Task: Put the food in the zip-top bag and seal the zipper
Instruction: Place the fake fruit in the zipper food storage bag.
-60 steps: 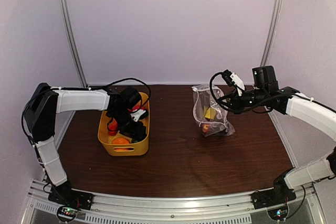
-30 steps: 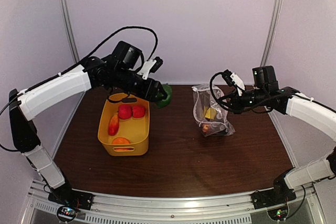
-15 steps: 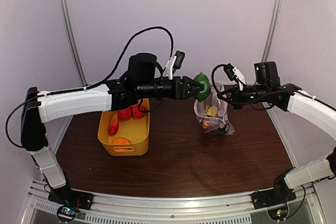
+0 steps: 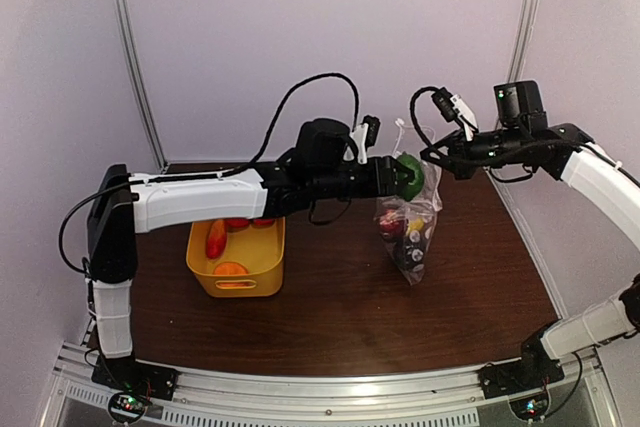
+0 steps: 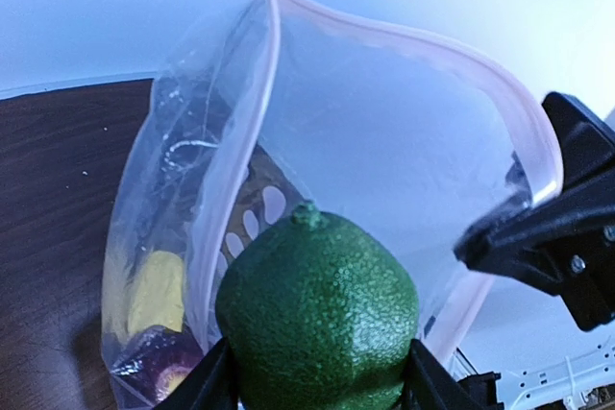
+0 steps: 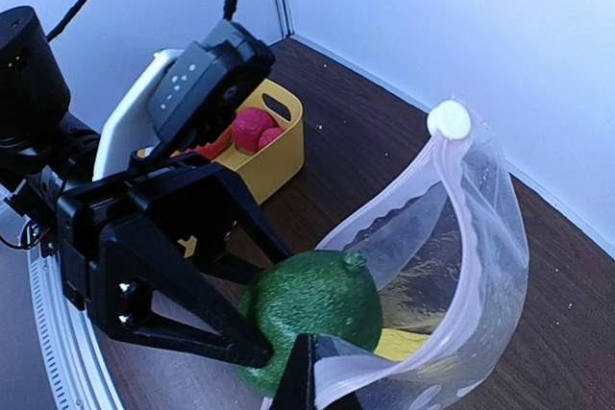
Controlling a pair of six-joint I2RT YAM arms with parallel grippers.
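The clear dotted zip-top bag [image 4: 412, 237] hangs in the air, its mouth held wide. My right gripper [image 4: 441, 159] is shut on the near lip of that mouth [image 6: 384, 364]. The pinkish zipper [image 5: 434, 57] curves round the opening to a white slider [image 6: 449, 120]. A green fruit [image 5: 317, 314] sits at the mouth, with my left gripper [image 4: 405, 177] shut on its sides. Yellow food [image 5: 154, 290] and dark purple food [image 5: 154, 367] lie at the bag's bottom. More red food [image 4: 216, 239] and orange food [image 4: 230, 269] stay in the yellow basket.
The yellow basket [image 4: 240, 290] stands on the brown table [image 4: 340, 317], left of centre, under my left forearm. White walls with metal rails close the back and sides. The two grippers are almost touching at the bag's mouth.
My left gripper rose out of the basket with the green fruit and carried it right to the bag's mouth. My right gripper lifted the bag off the table.
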